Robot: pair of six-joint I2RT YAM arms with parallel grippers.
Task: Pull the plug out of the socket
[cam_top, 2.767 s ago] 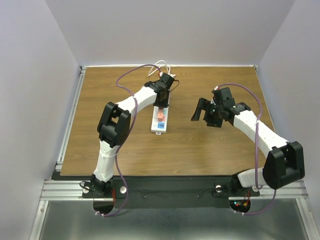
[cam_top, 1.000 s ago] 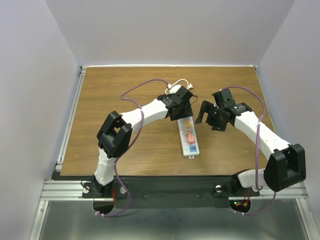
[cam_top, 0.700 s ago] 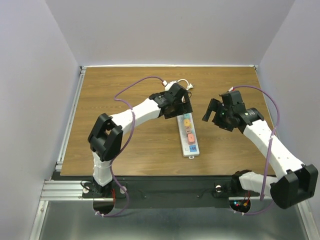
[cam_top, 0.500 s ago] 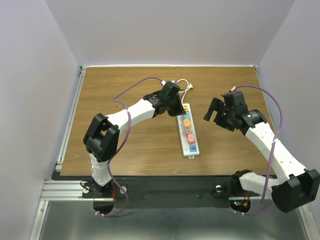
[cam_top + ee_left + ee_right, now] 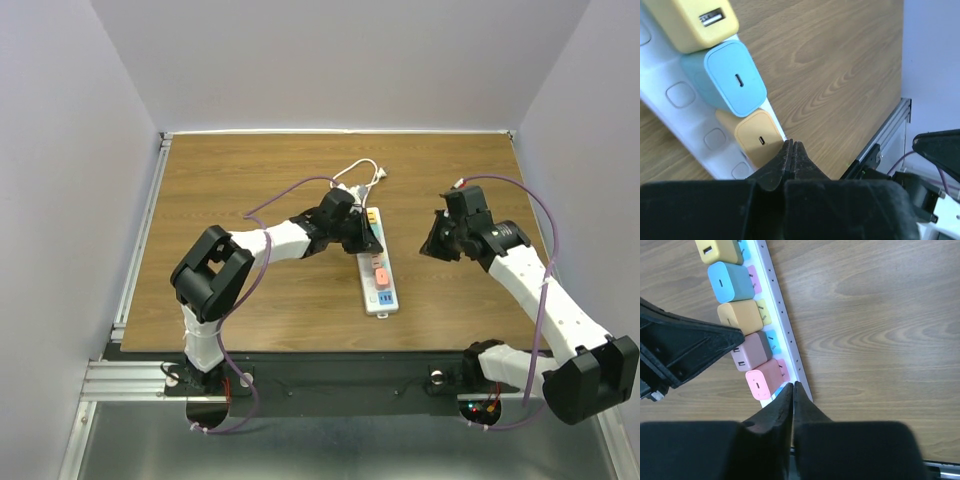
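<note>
Both my pincers are pressed together and pinch nothing. My left pincer (image 5: 792,146) has its tips just beside the tan plug (image 5: 760,141), at the edge of the socket (image 5: 789,347). My right pincer (image 5: 792,386) hangs apart from the strip, which lies off to its left, its tips aimed toward the pink plug (image 5: 761,384). The socket lies between the two, with five plugs in a tight row. The main risk, I judge, is that the loose strip lifts or slides with a plug if I pull while nothing pins it to the table (image 5: 865,315). Shut tips grip nothing, so I must spread first. The plugs stand so close that a finger could wedge against a neighbour and drag the wrong one: the blue plug (image 5: 735,82) past the tan, or the mauve plug (image 5: 751,357) before the pink. My left pincer crowds the row opposite my right, so they could collide. The white cord (image 5: 352,172) trails beyond the yellow plug (image 5: 692,22) and may tug.
</note>
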